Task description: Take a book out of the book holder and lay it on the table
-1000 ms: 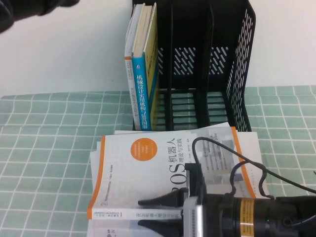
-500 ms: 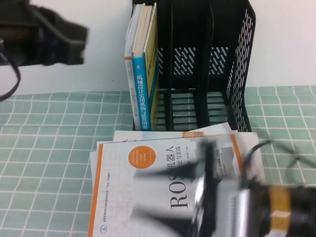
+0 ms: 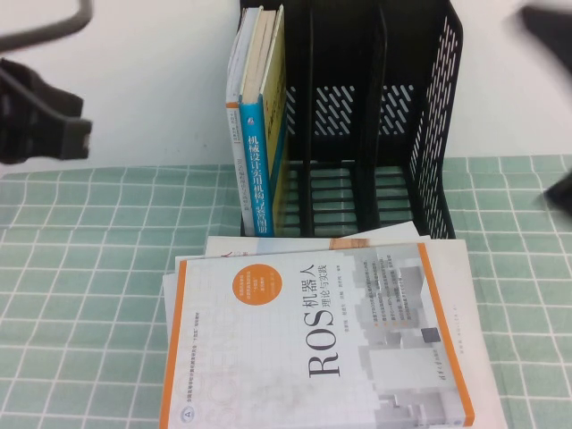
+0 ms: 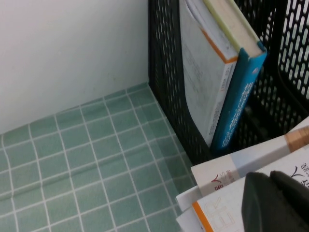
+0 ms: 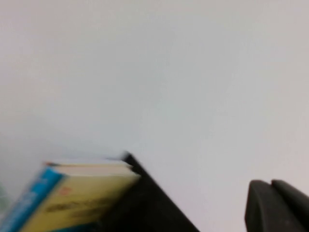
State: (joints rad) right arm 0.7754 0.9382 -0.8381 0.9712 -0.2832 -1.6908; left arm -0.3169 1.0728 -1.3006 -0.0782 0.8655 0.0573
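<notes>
Book (image 3: 313, 344) lies flat and face up on the bench (image 3: 89, 295), clear of both sets of jaws. The left gripper (image 4: 277, 203) is raised at the robot's left, near the wall side of the holder; only a dark, blurred part of that arm shows at the left edge of the high view, and its jaws are closed. The right gripper (image 5: 277, 205) is lifted high at the robot's right, its wrist camera filled mostly with white wall and the holder's top corner; its jaws are closed too, and nothing is seen held by either one. From both grippers the book lies down and toward the middle, just in front of the book holder (image 3: 429, 134), its far edge nearly touching the rack's base. Its long axis is judged to run from left to right. It rests on other loose printed sheets (image 3: 223, 246) that peep out along its far and left edges. The cover is white and grey with orange edge stripes and a black "ROS" title. A blue-spined book (image 3: 255, 170) stands upright in the holder's left compartment; the other two compartments look empty. The laying-down step appears done.
</notes>
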